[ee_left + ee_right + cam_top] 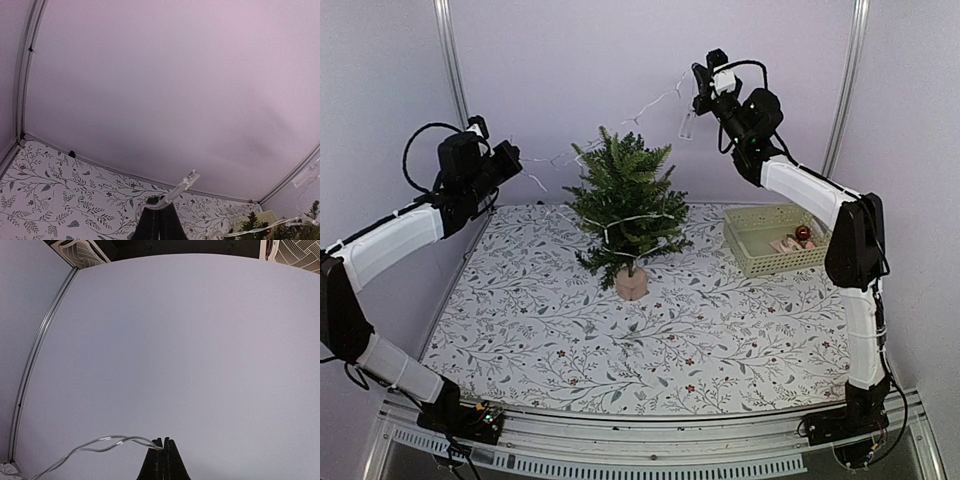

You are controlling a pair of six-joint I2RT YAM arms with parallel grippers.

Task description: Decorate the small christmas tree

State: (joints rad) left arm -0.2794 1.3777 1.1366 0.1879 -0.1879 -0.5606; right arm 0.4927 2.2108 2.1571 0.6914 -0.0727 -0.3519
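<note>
centrally, tree (625, 205); basket (775, 263) by right edge

Table was covered in a white cloth (720, 330) with a leafy floral print. A pale green mesh basket (760, 262) sat near the back right corner. Plain white wall (570, 60) behind, with metal frame poles (447, 50) on both sides.

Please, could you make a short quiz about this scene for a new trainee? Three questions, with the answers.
1. True or false: the left gripper and the right gripper are both shut on the light string.
2. In the top view, the basket stands: A) left of the small christmas tree; B) right of it; C) in front of it.
3. What colour is the ball in the basket?
Key: 1 true; 2 B; 3 red.
</note>
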